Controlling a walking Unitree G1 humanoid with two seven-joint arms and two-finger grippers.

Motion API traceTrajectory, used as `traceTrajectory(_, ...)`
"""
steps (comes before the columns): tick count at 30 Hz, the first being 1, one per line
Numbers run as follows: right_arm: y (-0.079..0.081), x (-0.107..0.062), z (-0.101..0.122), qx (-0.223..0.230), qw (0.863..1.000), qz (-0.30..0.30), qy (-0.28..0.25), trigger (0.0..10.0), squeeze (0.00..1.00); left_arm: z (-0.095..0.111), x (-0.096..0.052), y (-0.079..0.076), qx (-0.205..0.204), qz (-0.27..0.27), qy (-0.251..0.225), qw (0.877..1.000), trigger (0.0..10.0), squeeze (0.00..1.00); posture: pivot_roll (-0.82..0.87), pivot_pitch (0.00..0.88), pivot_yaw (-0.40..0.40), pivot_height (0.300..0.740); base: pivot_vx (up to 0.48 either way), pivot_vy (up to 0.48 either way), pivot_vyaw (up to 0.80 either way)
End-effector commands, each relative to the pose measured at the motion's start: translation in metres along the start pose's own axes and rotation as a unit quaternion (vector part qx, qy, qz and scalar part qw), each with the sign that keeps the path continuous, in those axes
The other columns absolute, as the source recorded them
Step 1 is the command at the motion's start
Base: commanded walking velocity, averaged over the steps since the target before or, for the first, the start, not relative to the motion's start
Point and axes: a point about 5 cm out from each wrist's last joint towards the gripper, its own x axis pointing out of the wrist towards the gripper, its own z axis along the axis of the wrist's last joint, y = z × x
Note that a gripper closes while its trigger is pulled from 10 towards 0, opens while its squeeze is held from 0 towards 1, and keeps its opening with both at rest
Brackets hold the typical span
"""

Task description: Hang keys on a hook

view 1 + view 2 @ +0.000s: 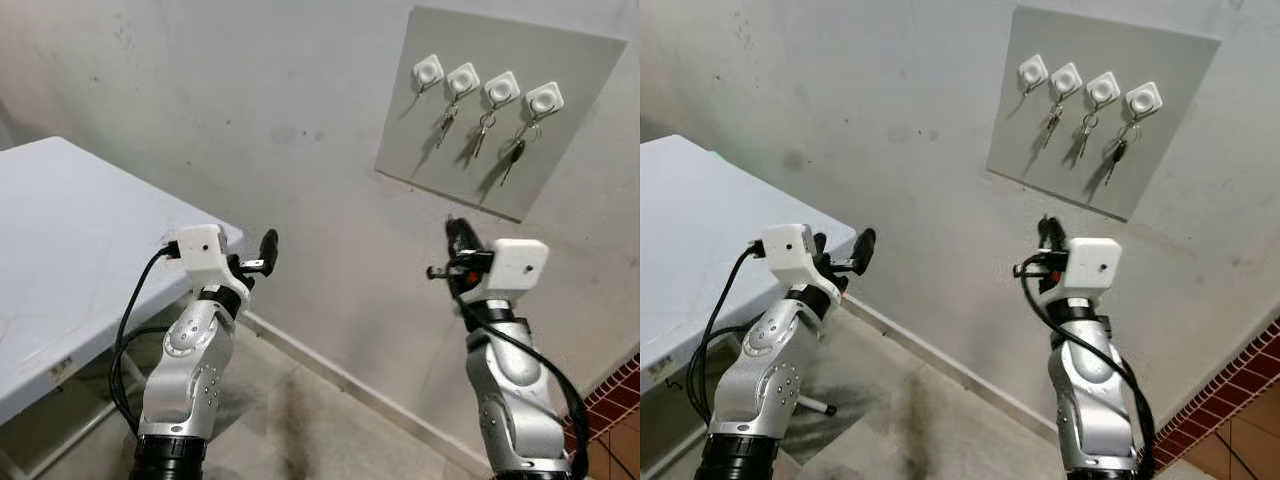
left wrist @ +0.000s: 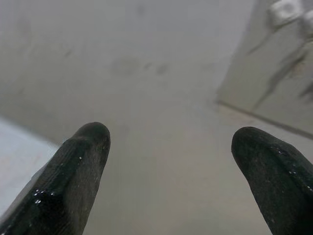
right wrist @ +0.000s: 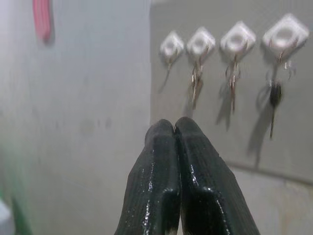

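Note:
A grey board (image 1: pixel 560 130) on the wall carries a row of white hooks (image 1: pixel 427 70). Keys hang from three of them: a silver key (image 1: pixel 446 122), a second silver key (image 1: pixel 482 132) and a black-headed key (image 1: pixel 514 158). The leftmost hook is bare. My right gripper (image 1: pixel 455 237) is raised below the board and well short of it, its fingers (image 3: pixel 174 171) pressed shut with nothing between them. My left gripper (image 1: pixel 268 250) is held up near the table corner, its fingers (image 2: pixel 73 176) wide apart and empty.
A white table (image 1: pixel 70 260) stands at the left against the plain wall. Bare concrete floor (image 1: pixel 300 420) lies between the arms. Red brick tiling (image 1: pixel 615 420) shows at the lower right. A pink strip (image 3: pixel 42 18) hangs on the wall in the right wrist view.

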Motion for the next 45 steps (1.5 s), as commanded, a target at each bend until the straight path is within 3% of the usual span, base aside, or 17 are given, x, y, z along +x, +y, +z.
traceTrajectory(1,0.0018,0.0036,0.0096,0.004,1.0,0.003,-0.021,10.0,0.0,0.0037,0.0,-0.0053,0.009,-0.02,0.001,1.0,10.0,0.0,0.02,0.003,-0.069,0.74,0.255,0.0,0.0)
traceTrajectory(45,0.0097,0.0026,0.0079,0.016,0.999,0.018,-0.022,10.0,0.0,0.0113,-0.0006,-0.0069,0.011,-0.029,-0.005,1.0,10.0,0.0,0.03,0.004,-0.063,0.74,0.295,0.0,0.0)
